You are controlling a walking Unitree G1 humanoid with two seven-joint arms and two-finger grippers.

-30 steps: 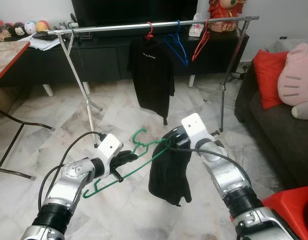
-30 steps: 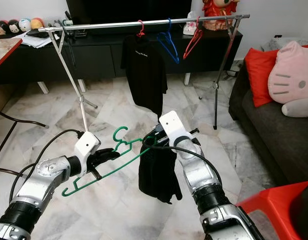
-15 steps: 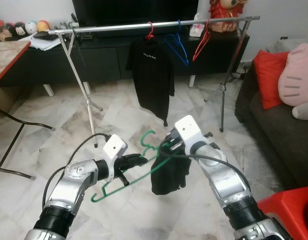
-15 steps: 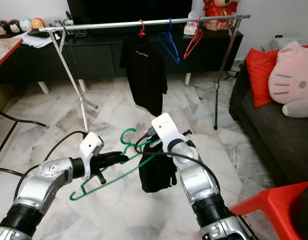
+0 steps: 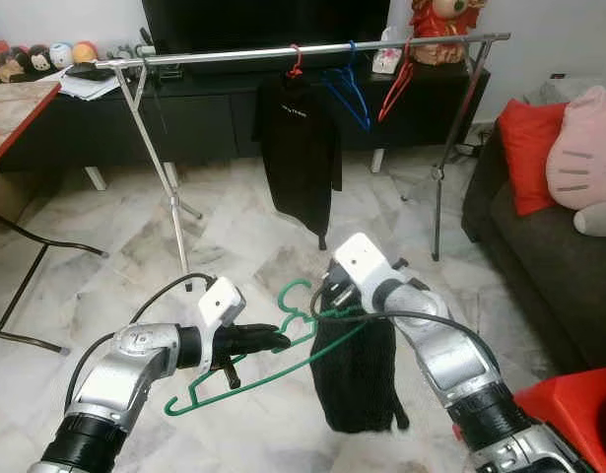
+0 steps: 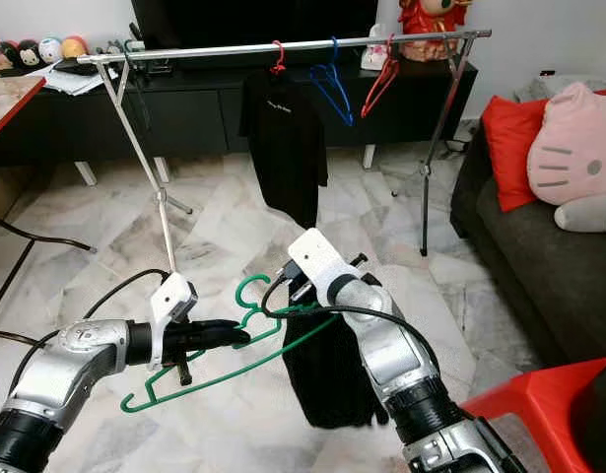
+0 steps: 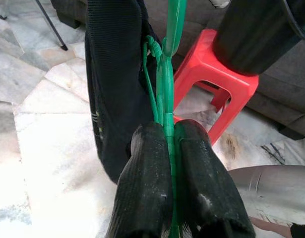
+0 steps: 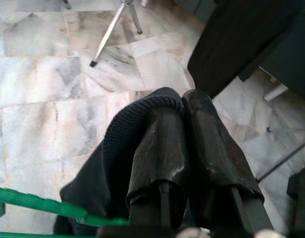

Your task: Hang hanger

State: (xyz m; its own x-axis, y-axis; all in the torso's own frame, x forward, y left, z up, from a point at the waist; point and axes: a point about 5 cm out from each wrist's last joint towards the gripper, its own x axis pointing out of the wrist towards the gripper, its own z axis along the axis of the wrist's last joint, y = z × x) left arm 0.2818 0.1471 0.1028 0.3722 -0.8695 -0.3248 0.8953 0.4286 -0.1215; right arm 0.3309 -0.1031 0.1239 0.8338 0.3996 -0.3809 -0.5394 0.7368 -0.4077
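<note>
Right, main risk: the black garment (image 5: 357, 379) hangs mostly off one end of the green hanger (image 5: 273, 345), so it could slide off or swing and snag as it's carried to the far rail (image 5: 303, 49). Left pincer (image 5: 273, 341) is clamped on the hanger near the hook; arm low on the near left, forearm reaching right. Right pincer (image 8: 184, 124) is closed on a fold of the garment, elbow bent, wrist high over the cloth. Hanger sits between both arms, well short of the rail, where a black shirt (image 5: 301, 148) already hangs.
</note>
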